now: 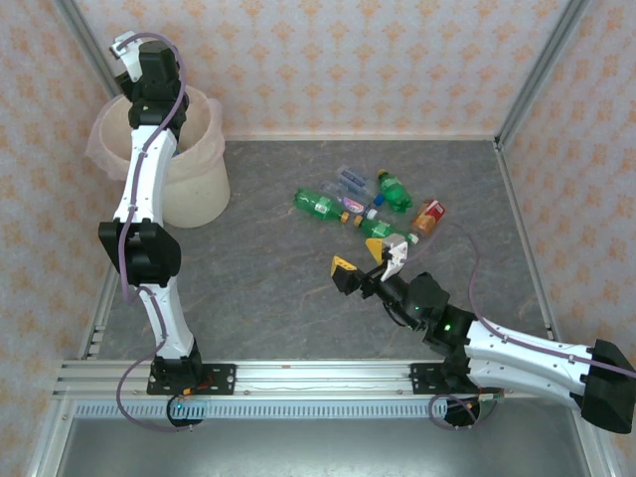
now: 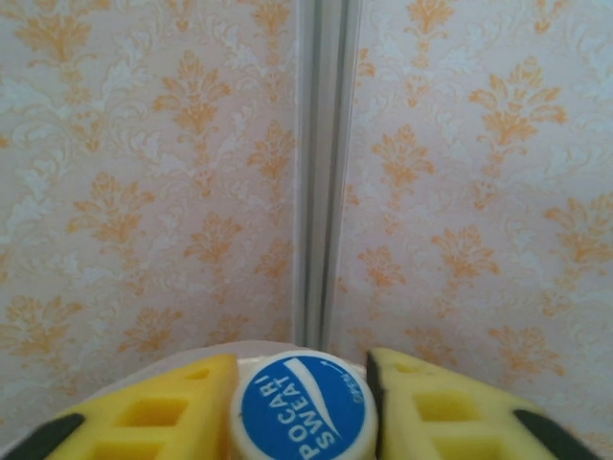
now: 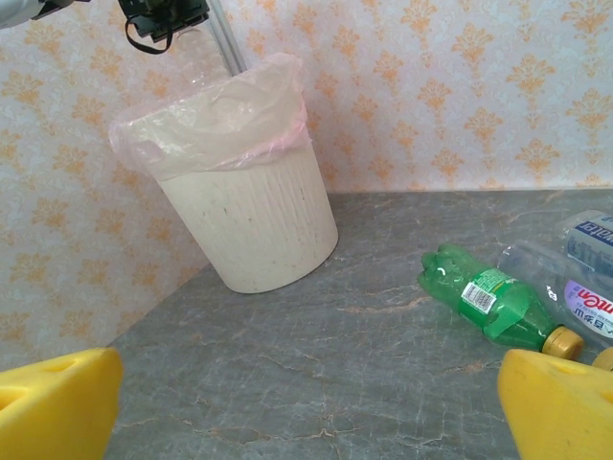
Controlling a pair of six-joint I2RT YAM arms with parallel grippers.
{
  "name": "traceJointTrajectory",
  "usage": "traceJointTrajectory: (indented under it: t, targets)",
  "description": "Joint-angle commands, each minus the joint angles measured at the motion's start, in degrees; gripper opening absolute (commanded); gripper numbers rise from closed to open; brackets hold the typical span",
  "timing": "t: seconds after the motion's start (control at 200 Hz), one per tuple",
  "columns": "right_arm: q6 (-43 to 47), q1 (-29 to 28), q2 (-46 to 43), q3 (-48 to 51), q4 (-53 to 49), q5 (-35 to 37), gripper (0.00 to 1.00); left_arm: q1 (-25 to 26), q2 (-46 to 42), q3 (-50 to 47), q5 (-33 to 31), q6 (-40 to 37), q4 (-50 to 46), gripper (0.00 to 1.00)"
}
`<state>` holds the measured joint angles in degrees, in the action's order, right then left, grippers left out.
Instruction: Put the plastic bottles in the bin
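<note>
Grey marbled stone-look covers the table, which is walled by cream wallpaper with an orange pattern. The bin stands at the table's far left corner. It is a cream tapered bucket with a thin pinkish liner folded over its rim. The left arm reaches up across the bin and carries the left gripper above the rim.

In the left wrist view its yellow fingers stand narrow, close on either side of a round blue cap printed POCARI SWEAT. Whether they press on the cap or merely flank it, I cannot tell. A metal corner post rises behind it.

The right gripper sits well above the table, near the middle right, with its jaws spread wide and nothing between them.

The plastic bottles lie loosely clustered on the table just beyond that gripper, well apart from the bin. A green bottle with a yellow cap lies on its side at the cluster's left end. Another green one and a clear bottle with a blue label lie farther back. An orange-labelled bottle lies at the right.
</note>
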<state>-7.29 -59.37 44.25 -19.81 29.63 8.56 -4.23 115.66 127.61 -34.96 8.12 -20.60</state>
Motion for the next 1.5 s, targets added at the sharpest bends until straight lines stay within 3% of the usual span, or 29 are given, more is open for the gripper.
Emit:
traceJointTrajectory:
  t: [0.0,0.1,0.24,0.46,0.741,0.851,1.116,1.306,1.497]
  targets:
    - [-0.1,-0.3,-0.2,0.2,1.3,-0.6,1.00,-0.2,0.7,2.0,0.7,-1.0,-2.0,0.68]
    - [-0.1,-0.3,-0.4,0.1,1.1,-0.6,1.00,-0.2,0.5,2.1,1.7,0.6,-2.9,0.92]
    - [-0.2,-0.3,-0.7,0.1,0.9,-0.6,1.00,-0.2,0.6,2.1,1.7,1.7,-4.1,0.99]
    - [-0.4,-0.3,-1.0,0.0,0.7,-0.7,1.00,-0.2,-0.2,1.9,4.0,4.2,-4.9,0.99]
    - [-0.4,-0.3,-1.0,0.1,0.8,-0.6,1.00,0.0,-0.3,2.0,13.2,3.9,-4.0,0.99]
    - [-0.6,-0.2,-1.0,0.0,0.7,-0.2,1.00,0.1,0.0,2.0,19.7,3.0,-3.7,0.99]
    - [-0.6,-0.3,-0.8,-0.3,0.2,-0.7,1.00,1.1,3.5,5.2,26.0,2.6,-5.1,0.99]
    - [-0.5,-0.3,-0.8,-0.3,0.2,-0.6,1.00,1.4,6.0,6.3,26.1,2.6,-6.7,0.99]
    - [-0.5,-0.3,-0.7,-0.2,0.2,-0.5,1.00,1.3,6.9,6.5,19.3,2.7,-9.1,0.99]
